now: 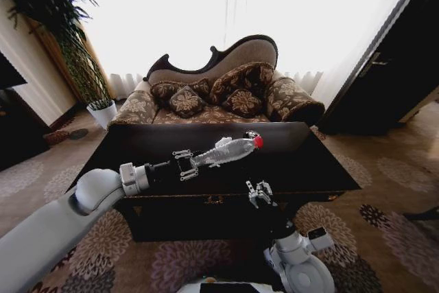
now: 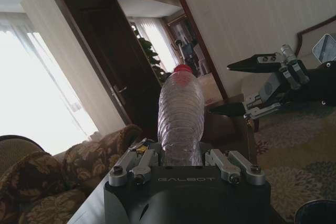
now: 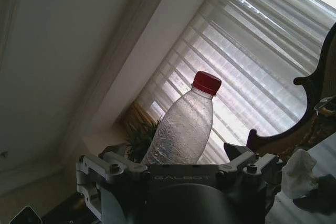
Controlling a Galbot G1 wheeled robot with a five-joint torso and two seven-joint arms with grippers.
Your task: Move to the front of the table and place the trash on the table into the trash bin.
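Note:
A clear plastic bottle with a red cap hangs level above the glossy black table. My left gripper is shut on its base. In the left wrist view the bottle rises straight out of that gripper. My right gripper stands open at the table's front edge, just below and to the right of the bottle, holding nothing; its spread fingers are seen from the left wrist. A lumpy white paper bit lies on the table beside a dark object. The trash bin is partly in view.
A patterned sofa stands right behind the table. A white plant pot is at the back left, and a dark door at the right. Patterned carpet surrounds the table. The trash bin's dark round rim shows low in the left wrist view.

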